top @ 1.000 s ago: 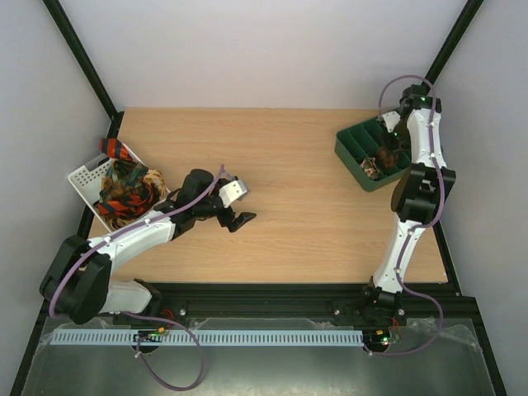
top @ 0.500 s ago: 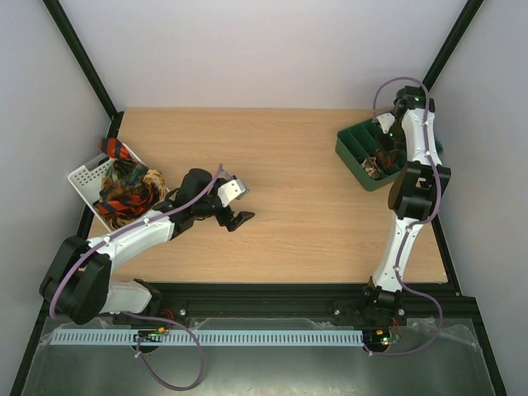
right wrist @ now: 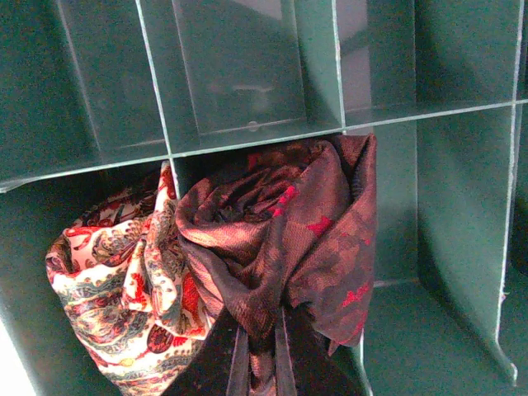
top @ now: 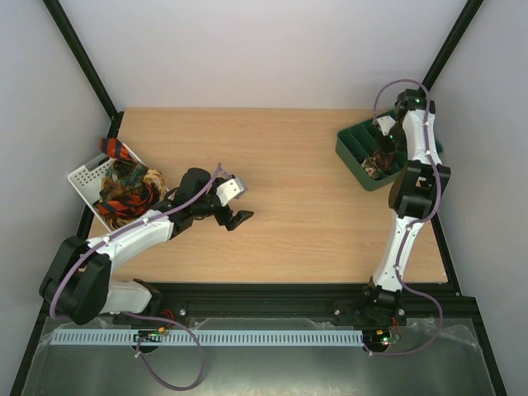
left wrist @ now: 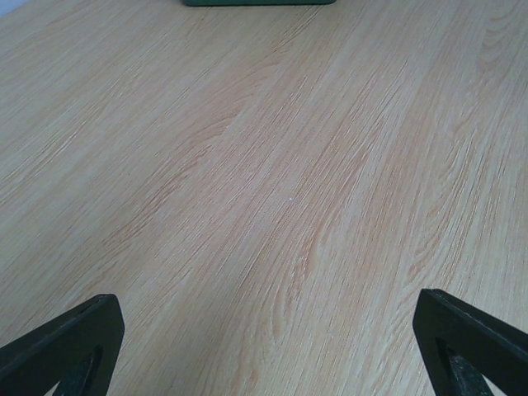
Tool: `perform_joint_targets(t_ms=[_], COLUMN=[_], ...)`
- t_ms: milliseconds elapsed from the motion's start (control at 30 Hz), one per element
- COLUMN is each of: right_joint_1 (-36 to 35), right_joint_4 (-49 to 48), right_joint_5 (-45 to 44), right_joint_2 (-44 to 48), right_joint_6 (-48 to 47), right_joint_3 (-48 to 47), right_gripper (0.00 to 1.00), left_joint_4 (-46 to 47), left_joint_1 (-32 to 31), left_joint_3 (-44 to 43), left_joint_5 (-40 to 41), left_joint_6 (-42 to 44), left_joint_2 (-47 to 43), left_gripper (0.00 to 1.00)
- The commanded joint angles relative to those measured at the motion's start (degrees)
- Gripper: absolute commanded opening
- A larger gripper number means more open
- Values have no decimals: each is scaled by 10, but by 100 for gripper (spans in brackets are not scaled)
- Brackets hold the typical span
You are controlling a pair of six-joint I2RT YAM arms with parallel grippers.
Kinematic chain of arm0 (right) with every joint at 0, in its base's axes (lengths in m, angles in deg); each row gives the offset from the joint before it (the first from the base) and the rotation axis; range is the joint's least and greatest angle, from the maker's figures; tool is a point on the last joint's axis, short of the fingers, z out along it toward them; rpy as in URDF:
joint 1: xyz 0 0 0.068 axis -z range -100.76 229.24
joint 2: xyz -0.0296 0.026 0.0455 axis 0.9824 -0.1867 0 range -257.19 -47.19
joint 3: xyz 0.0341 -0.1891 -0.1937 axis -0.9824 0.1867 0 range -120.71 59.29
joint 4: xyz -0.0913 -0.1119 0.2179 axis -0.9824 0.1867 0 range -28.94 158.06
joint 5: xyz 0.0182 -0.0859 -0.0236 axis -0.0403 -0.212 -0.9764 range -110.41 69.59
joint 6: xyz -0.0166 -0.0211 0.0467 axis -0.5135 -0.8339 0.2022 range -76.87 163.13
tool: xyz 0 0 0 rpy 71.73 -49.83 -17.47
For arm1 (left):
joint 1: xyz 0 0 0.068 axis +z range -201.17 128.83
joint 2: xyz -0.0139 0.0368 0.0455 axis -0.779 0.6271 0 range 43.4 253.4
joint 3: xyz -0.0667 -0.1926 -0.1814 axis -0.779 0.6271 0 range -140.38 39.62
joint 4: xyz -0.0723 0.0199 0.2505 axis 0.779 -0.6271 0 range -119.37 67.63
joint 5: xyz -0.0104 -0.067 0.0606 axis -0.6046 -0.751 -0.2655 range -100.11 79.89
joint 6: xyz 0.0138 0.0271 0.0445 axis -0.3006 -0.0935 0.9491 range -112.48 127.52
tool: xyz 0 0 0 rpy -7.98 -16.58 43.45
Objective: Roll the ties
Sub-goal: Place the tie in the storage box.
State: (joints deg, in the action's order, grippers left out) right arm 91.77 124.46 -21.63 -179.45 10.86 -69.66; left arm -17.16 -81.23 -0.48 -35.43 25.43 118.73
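Ties (top: pixel 124 191) lie heaped in the white basket (top: pixel 82 177) at the left edge of the counter (top: pixel 313 206), toward its far-left corner; one orange-and-black end hangs over the basket's far rim. The left fingers (top: pixel 242 218) hover over bare wood just right of the basket, apart from the heap. At the right edge, near the far-right corner, sits the green tray (top: pixel 351 153). The right arm (top: pixel 417 177) reaches down into it over the dark brown tie (top: pixel 385 155). From this height the tie's lie cannot be read.

From the left wrist, the two black fingertips sit in the bottom corners, spread wide with only wood grain between them. A sliver of the green tray shows at the top edge.

From the right wrist, the dark brown tie, flecked red, is a loose roll in one tray compartment. Its long axis runs from the divider at the top down to the right fingers (right wrist: pixel 216 367). These stand narrow, closed on a fold of the fabric hanging between them. A cream paisley tie (right wrist: pixel 124 280) is bunched in the next compartment to the left, touching the dark one across the divider.
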Motion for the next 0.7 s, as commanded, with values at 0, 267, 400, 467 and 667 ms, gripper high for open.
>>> perform_joint_targets(t_ms=[0, 267, 400, 467, 667], right_joint_1=[5, 5, 5, 5, 5], right_joint_4=[49, 32, 25, 18, 15], right_joint_5=[-33, -60, -66, -68, -64], right_joint_2=[-35, -79, -75, -70, -45], right_joint_6=[-21, -31, -24, -20, -8], right_joint_3=[8, 6, 13, 12, 2], right_gripper=[1, 1, 5, 12, 32], left_joint_4=[8, 6, 1, 0, 1], left_joint_1=[4, 4, 4, 4, 4], left_joint_3=[8, 8, 8, 6, 3], left_joint_5=[-14, -10, -12, -12, -12], left_joint_6=[-6, -3, -1, -1, -1], left_joint_2=[-5, -8, -10, -9, -6], left_gripper=[99, 99, 99, 99, 99])
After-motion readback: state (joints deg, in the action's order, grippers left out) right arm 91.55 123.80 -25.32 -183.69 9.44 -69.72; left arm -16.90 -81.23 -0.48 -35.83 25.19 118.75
